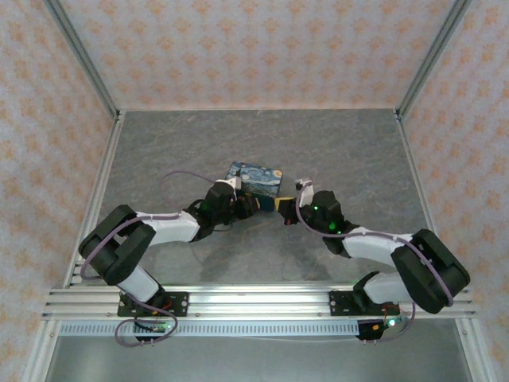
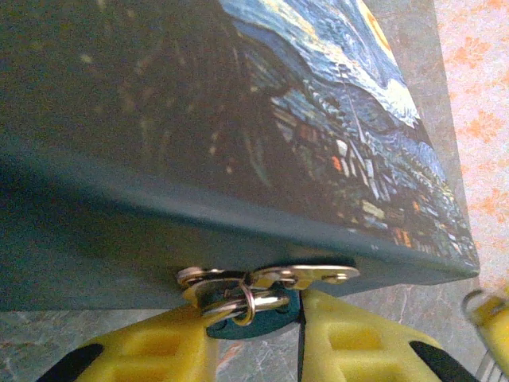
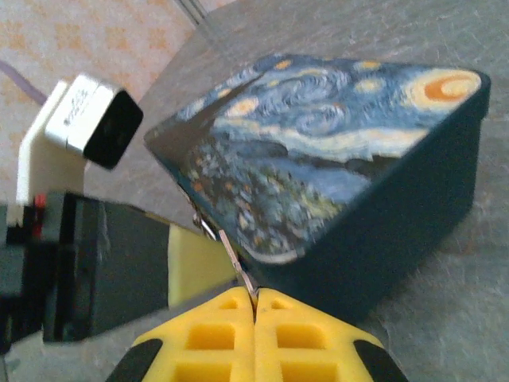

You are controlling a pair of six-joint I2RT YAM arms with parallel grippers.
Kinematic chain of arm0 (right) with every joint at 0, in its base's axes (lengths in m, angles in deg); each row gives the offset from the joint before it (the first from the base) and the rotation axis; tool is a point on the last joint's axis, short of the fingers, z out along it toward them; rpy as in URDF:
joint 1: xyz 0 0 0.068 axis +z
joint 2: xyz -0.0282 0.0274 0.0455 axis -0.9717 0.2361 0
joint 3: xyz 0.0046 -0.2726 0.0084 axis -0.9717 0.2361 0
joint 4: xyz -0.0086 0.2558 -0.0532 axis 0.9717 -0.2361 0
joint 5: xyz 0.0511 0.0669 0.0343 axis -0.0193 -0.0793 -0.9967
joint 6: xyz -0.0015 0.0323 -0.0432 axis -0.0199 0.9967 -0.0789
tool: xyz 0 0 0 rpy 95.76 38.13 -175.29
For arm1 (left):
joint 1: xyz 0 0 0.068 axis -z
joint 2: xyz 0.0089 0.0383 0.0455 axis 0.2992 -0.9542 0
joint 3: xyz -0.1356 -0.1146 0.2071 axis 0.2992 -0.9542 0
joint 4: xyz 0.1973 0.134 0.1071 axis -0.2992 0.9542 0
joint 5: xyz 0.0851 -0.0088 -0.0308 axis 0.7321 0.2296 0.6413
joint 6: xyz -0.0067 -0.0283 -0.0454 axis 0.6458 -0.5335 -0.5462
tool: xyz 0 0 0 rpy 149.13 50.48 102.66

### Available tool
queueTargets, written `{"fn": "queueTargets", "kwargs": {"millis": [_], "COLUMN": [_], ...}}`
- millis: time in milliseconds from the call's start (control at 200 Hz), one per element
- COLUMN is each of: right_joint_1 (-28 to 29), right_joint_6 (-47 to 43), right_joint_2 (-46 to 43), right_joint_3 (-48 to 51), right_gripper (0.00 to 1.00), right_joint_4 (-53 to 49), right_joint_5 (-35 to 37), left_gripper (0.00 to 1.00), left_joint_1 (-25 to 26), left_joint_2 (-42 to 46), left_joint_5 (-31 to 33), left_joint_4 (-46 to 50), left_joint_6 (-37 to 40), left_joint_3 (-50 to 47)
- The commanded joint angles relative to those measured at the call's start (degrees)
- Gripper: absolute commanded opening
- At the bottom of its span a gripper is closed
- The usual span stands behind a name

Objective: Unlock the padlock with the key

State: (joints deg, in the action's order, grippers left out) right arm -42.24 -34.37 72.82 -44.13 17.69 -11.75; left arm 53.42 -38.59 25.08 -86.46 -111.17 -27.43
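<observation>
Left wrist view puts the padlock (image 2: 262, 326) right in front of you: a small teal body hanging at the box's (image 2: 238, 119) lower front edge, just under the metal hasp (image 2: 310, 275). Its pale shackle (image 2: 238, 302) is threaded up through the hasp hardware, so the lock is touching the box's front face at that fitting.

Your left gripper (image 2: 258, 316) is clenched on the padlock. One yellow finger (image 2: 358, 342) sits against each side of the teal body, and the lock fills the gap between them.

From the right wrist camera, your right gripper (image 3: 255, 306) has its yellow pads pressed together just below the box's near corner. A thin strip of metal, which looks like the key (image 3: 232, 256), is pinched in the seam. It slants up towards the lower edge of the box, beside the left arm's pale finger. You cannot tell from this angle whether its tip reaches the lock.

Seen from above, the box lies flat on the grey table (image 1: 334, 143), printed lid up. Both grippers meet at its near side, the left one directly below the box and the right one just beside its near right corner. The padlock is too small to make out from there.
</observation>
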Motion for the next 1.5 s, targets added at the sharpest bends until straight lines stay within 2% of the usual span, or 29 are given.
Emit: {"fn": "queueTargets", "kwargs": {"millis": [0,140,395,606,1491], "right_joint_1": [1.03,3.47,4.03,4.04,4.03], "right_joint_6": [-3.60,-5.52,-2.77,-3.57,-0.97], "right_joint_2": [-1.61,0.06,9.70,11.02,17.48], "right_joint_3": [2.90,4.10,4.37,2.76,-0.84], "right_gripper": [0.00,0.00,0.00,0.00,0.00], "right_joint_4": [4.78,7.03,17.69,15.20,19.92], "right_joint_5": [0.34,1.56,-0.36,-0.66,-2.32], "left_gripper": [0.30,0.30,0.30,0.30,0.30], "left_joint_1": [0.21,0.20,0.31,0.33,0.87], "left_joint_2": [1.16,1.66,3.57,4.17,3.52], "left_joint_5": [-0.71,-0.29,0.76,1.15,2.30], "left_joint_4": [0.08,0.61,2.21,3.00,3.23], "left_joint_6": [-2.84,-3.99,-4.12,-4.41,-5.28], "left_joint_3": [2.08,1.98,1.76,2.20,3.78]}}
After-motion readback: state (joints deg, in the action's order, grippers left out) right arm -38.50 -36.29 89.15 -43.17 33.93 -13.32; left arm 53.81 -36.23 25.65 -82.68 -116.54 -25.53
